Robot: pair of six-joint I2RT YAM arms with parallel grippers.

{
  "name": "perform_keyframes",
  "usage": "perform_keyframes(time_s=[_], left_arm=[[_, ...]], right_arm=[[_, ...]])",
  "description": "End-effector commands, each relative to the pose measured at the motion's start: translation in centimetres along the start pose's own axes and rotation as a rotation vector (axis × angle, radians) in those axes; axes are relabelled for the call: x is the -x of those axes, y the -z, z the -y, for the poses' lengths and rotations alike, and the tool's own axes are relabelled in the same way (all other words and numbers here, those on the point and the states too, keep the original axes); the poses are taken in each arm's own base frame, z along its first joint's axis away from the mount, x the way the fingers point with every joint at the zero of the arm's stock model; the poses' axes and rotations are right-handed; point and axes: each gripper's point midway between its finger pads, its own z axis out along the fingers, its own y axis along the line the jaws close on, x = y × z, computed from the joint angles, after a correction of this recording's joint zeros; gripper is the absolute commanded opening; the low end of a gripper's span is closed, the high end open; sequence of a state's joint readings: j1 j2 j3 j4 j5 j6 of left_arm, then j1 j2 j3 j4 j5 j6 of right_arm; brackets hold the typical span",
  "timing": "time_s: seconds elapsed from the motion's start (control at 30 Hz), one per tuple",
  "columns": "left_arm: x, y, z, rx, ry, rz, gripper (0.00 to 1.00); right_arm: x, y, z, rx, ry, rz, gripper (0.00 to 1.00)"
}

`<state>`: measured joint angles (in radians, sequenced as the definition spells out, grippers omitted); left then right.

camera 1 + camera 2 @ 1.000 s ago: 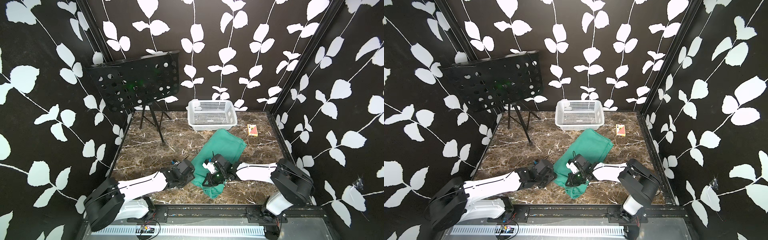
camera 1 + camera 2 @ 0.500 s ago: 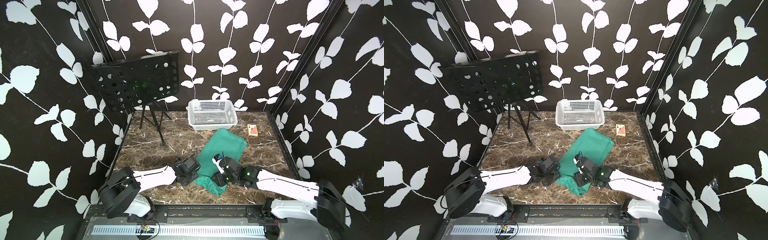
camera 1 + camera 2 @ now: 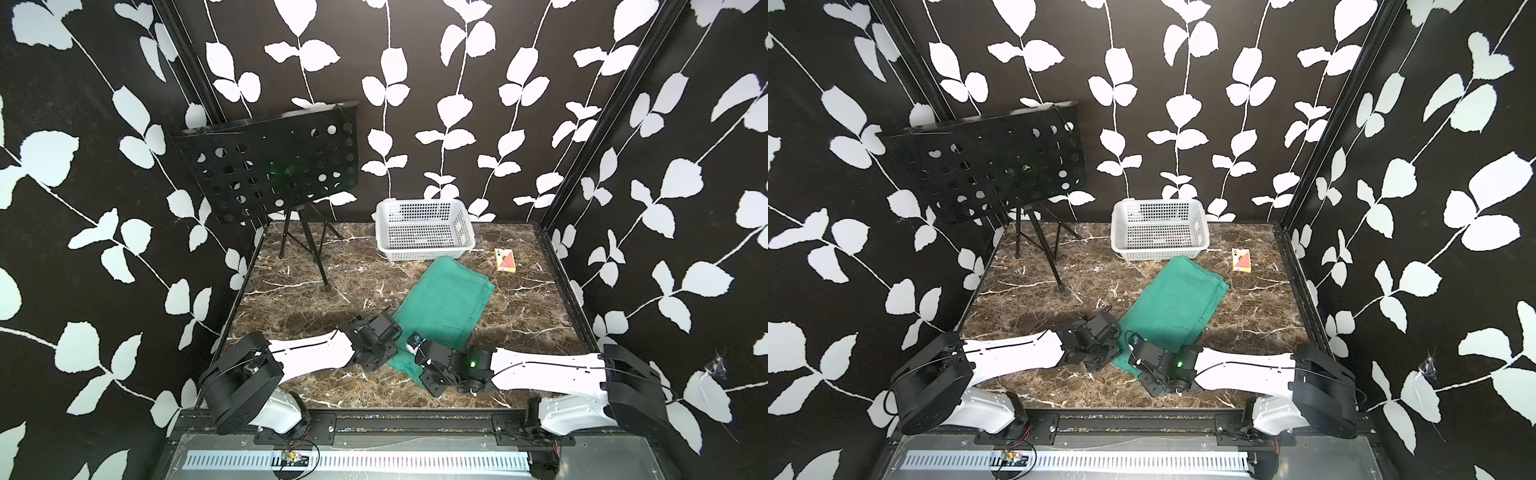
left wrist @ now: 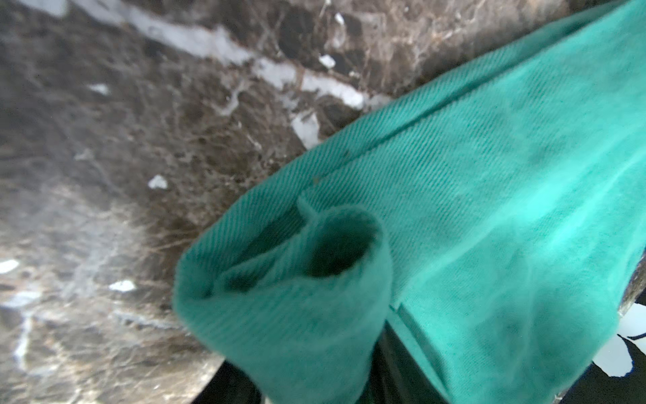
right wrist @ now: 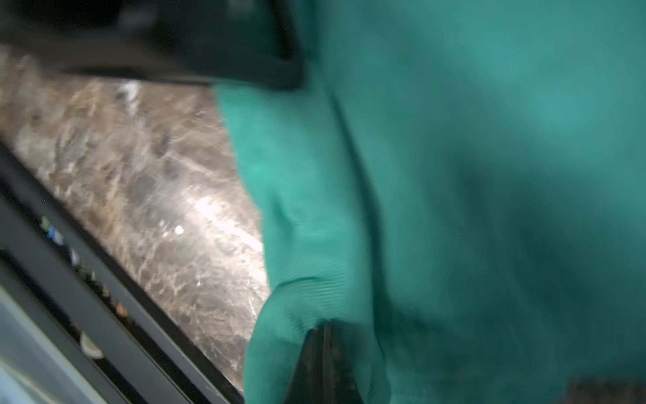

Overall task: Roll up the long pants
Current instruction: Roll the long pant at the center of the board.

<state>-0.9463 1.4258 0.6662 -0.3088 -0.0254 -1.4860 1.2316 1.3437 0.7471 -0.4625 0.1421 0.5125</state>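
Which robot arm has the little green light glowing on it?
The right arm, reaching in at the near end of the long pants: a green light glows by its wrist. The left arm shows no light.

The left arm (image 3: pixel 309 353) and the right arm (image 3: pixel 548 368) look alike. Each has a long, smooth white link that tapers toward the wrist, with a thin black cable (image 3: pixel 540 362) running along it. Bulky black rounded housings form the shoulder joints (image 3: pixel 241 380), which sit over glossy white base shells (image 3: pixel 276 415) bolted to a black rail (image 3: pixel 399 422). The wrists are black and blocky, with loose thin wires, and a small green light (image 3: pixel 471 364) glows on the right one. The left hand (image 3: pixel 386 353) is black. In the right wrist view, the right hand (image 5: pixel 323 332) shows dark, narrow, tapered fingers (image 5: pixel 309 367).
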Motion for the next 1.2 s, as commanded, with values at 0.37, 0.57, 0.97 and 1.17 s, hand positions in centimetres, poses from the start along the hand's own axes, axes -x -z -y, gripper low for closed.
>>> perform_keyframes(time_s=[0.37,0.57,0.97,1.17], left_arm=[[0.3,-0.9,-2.4,0.095,0.009,0.010,0.48],[0.5,-0.9,-2.2,0.086,0.011,0.017,0.48],[0.9,0.3,-1.9,0.067,0.042,0.042,0.48],[2.6,5.3,-1.6,0.024,0.015,0.139,0.66]], right_arm=[[0.8,3.8,1.1,-0.017,-0.063,0.125,0.45],[2.0,3.4,-0.8,0.018,0.119,0.168,0.61],[-1.7,-3.3,0.0,-0.086,0.134,0.003,0.28],[-2.6,-1.9,-0.1,-0.026,0.008,-0.019,0.00]])
